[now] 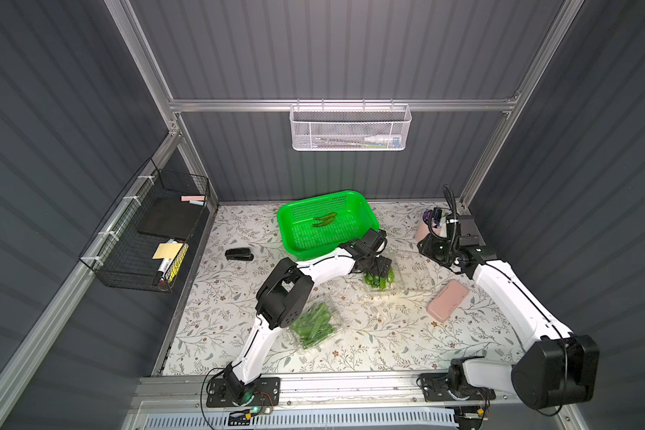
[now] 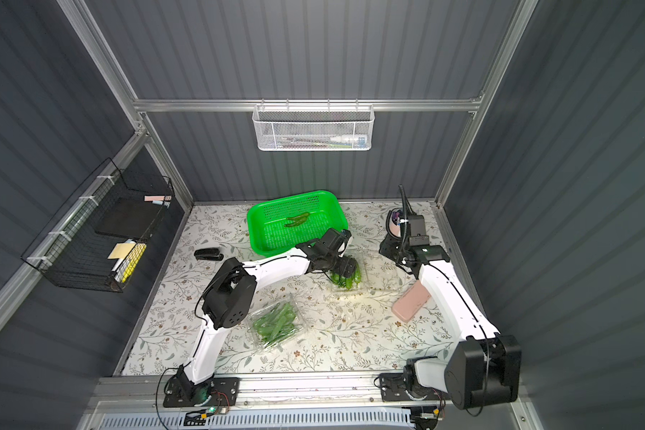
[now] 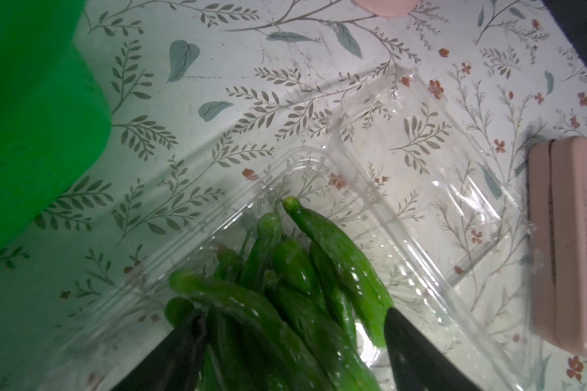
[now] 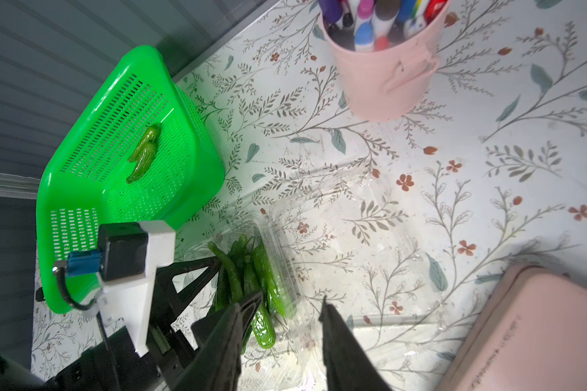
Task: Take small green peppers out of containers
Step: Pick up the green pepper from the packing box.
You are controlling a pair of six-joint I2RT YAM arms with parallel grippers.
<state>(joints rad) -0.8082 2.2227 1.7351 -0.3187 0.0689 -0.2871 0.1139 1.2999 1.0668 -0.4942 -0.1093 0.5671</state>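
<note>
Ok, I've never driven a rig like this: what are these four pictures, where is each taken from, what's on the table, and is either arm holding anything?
The left arm and right arm are white robot limbs, each ending in a two-finger gripper. Two pictures look down from overhead; two come from wrist cameras. On the flowered table: a green basket holding two peppers, an open clear box of peppers, a second box full of them, a pink cup of pens, a pink case, a stapler. The left gripper straddles peppers in the open box, jaws apart, not yet pinching. The right gripper hovers nearby, jaws apart, empty.
</note>
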